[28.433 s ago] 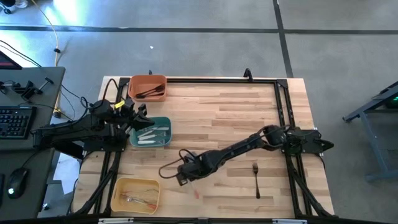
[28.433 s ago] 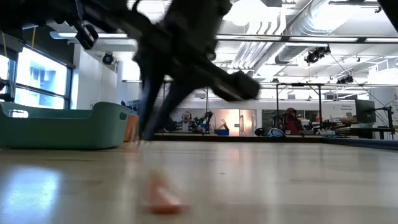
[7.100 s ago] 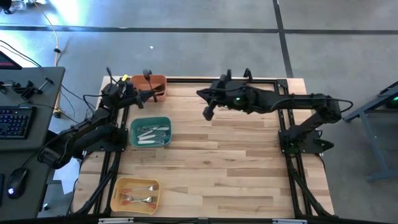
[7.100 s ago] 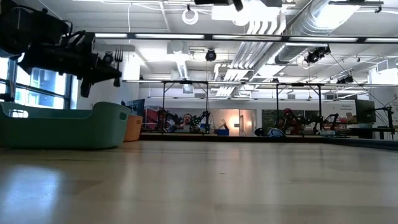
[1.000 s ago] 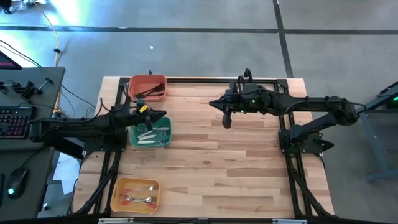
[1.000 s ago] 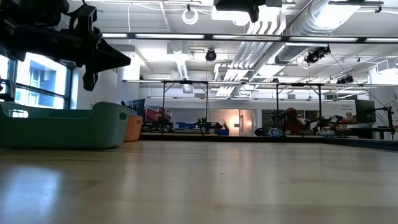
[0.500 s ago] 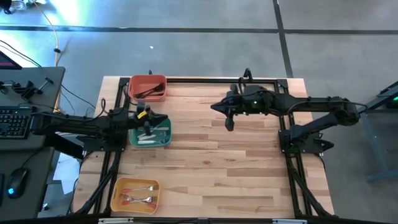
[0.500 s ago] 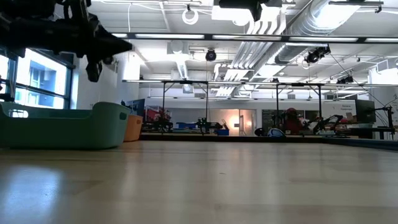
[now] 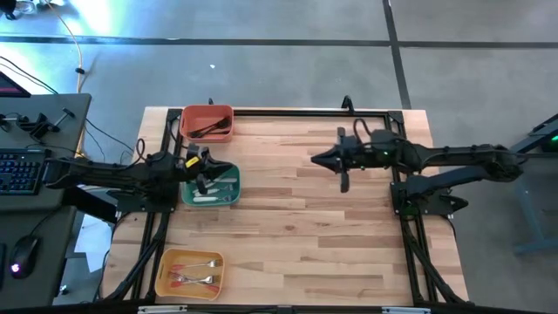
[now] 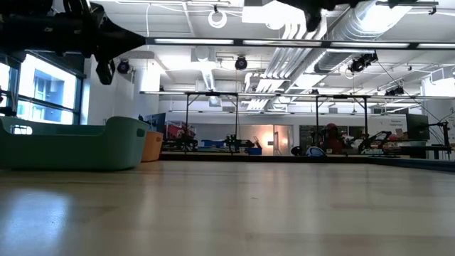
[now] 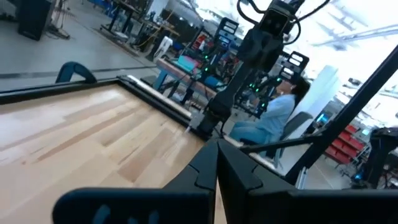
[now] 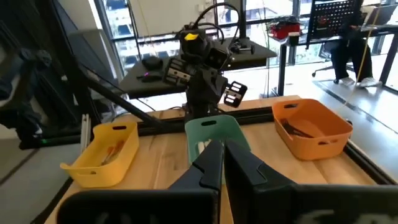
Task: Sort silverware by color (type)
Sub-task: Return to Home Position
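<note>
The left arm reaches level from the table's left edge with the left gripper (image 9: pixel 212 168) over the teal bin (image 9: pixel 209 203), the right arm reaches level from the right side with the right gripper (image 9: pixel 318 160) over the bare table (image 9: pixel 288 235), both grippers pressed together and empty, while the black silverware (image 9: pixel 207 130) lies in the orange bin (image 9: pixel 183 126), the white-handled silverware (image 9: pixel 216 187) in the teal bin and the orange-handled silverware (image 9: pixel 193 274) in the yellow bin (image 9: pixel 161 279).

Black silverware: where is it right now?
High view: the black silverware lies in the orange bin at the top-left corner of the table, just above the teal bin.
</note>
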